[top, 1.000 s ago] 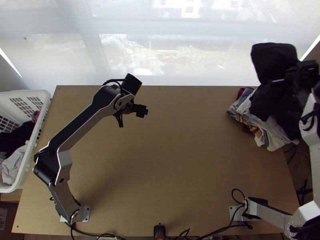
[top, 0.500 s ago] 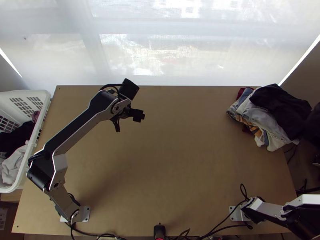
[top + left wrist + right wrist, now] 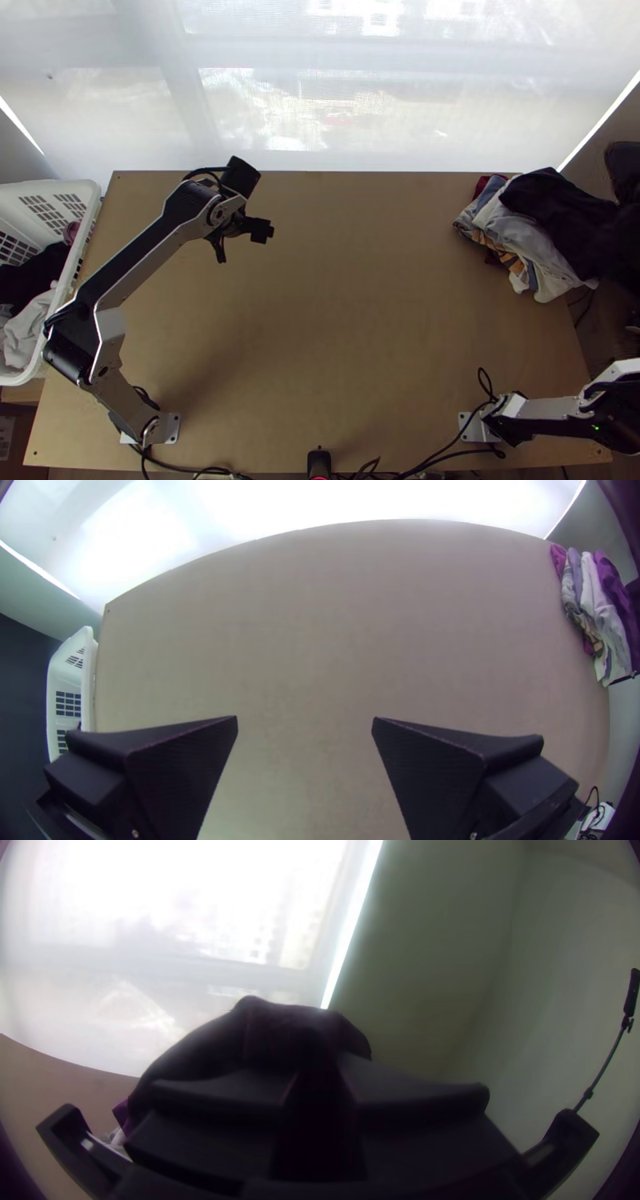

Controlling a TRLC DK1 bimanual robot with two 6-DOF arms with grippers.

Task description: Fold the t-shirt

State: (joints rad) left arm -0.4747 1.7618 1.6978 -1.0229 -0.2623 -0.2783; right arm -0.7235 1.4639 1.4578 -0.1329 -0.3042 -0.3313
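**Dark cloth over a many-coloured pile**

The counter (image 3: 344, 320) is plain tan-brown. By its far right corner, near-black cloth (image 3: 548, 200) tops a light grey garment (image 3: 524, 230), with cream cloth (image 3: 552, 282), dusty blue cloth (image 3: 486, 194), deep red cloth (image 3: 482, 186) and an orange-and-dark patterned piece (image 3: 502, 254). Along the left edge, the basket (image 3: 16, 194) is white, its clothes black (image 3: 36, 272), pale grey (image 3: 28, 332) and pink.
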